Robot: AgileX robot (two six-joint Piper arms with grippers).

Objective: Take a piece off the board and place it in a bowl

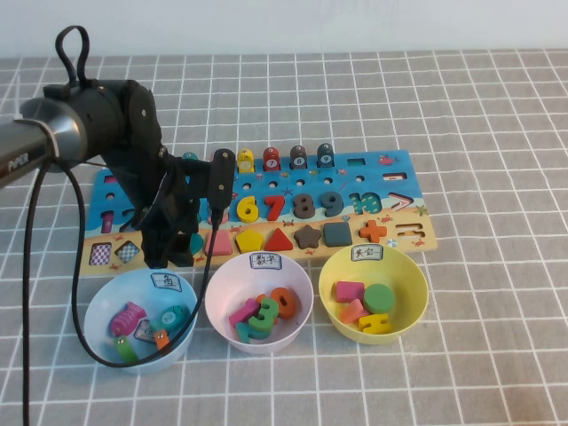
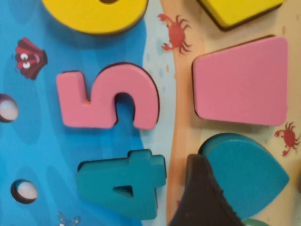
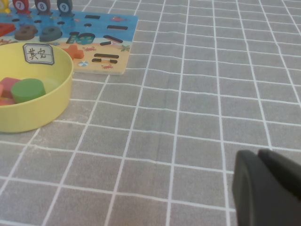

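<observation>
Approach is the step in hand, by my reading: the left pincer [image 1: 171, 253] hangs low over the tan strip of the board [image 1: 404, 232], its jaws spread wide and holding nothing. In the left wrist view one dark fingertip [image 2: 202, 197] stands at the edge of the teal heart [image 2: 247, 172], which still lies in its seat beside the pink trapezoid [image 2: 242, 82] and just across from the teal 4 [image 2: 124, 183]. Whether that tip already touches the heart I cannot tell.

To do this well, the fingers should straddle the heart alone, one at each side, and go down straight so they do not catch the 4 or the trapezoid. Close gently, since the block is flat and thin and could tip or slip from a shallow hold. Lift straight up to clear the recess before any sideways travel.

The yellow bowl [image 1: 417, 266] stands well to the right on the counter [image 1: 497, 133], past the light blue bowl [image 1: 99, 302] and the pink bowl [image 1: 302, 284], so carry high over both.

The right pincer [image 3: 268, 188] is parked low over bare counter near the yellow bowl, fingers together, empty
</observation>
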